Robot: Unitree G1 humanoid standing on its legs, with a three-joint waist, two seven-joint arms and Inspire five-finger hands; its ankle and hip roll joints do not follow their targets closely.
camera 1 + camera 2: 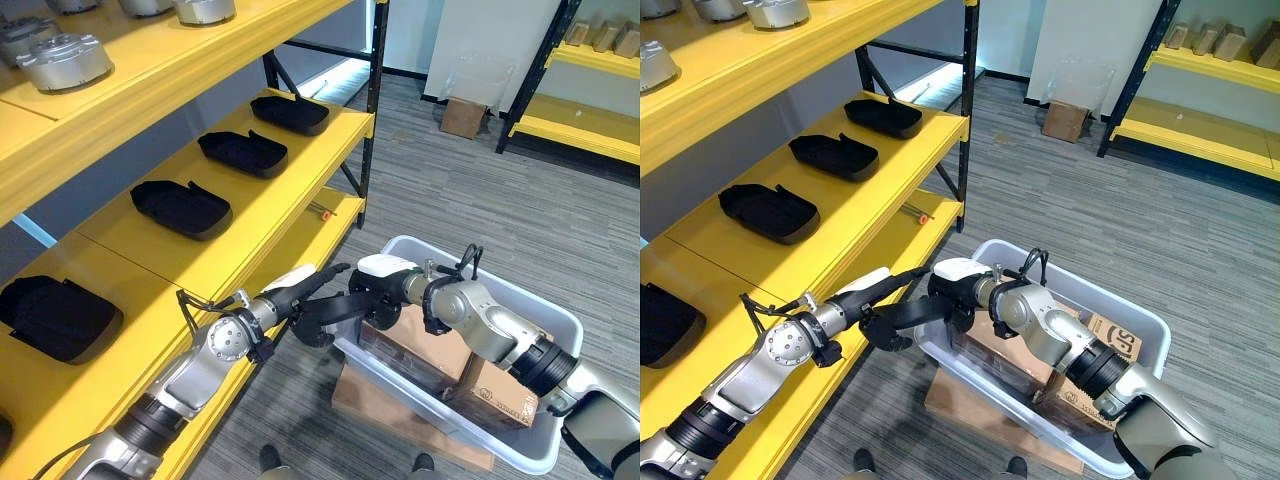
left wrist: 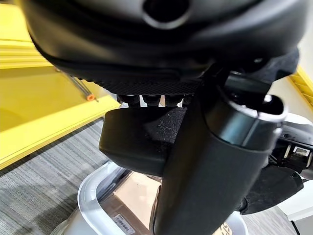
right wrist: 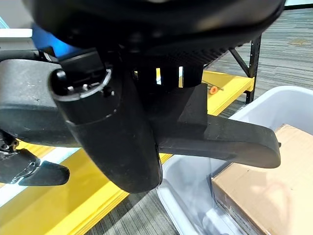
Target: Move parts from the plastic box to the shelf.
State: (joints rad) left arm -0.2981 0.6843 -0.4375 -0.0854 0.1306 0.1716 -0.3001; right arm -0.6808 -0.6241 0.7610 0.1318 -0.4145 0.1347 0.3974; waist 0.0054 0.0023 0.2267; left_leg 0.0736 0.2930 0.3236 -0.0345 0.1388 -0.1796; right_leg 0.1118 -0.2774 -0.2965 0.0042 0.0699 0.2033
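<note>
Over the box rim: we saw both hands meeting on one black part, held above the near-left edge of the box, between box and shelf.
Left hand: it came in from the shelf side; in its wrist view the fingers were spread at the part's top and the thumb crossed its front, so it was open and not yet gripping the part.
Right hand: it reached across the box; in its wrist view fingers and thumb closed round the part.
Box: a pale plastic tub; inside we saw cardboard cartons; what else lay in it we could not tell.
Shelf, middle level: three black parts lay in a row, apart from one another, with bare yellow board around them; a fourth sat nearer us.
Shelf, top level: round metal parts stood there.
Shelf, low level: a small orange-tipped tool lay near the edge, with free board beside it.
Under the box: flat cardboard on the floor.
Room: grey striped carpet, open between the racks; a second yellow rack stood far right, a small carton by the wall.
</note>
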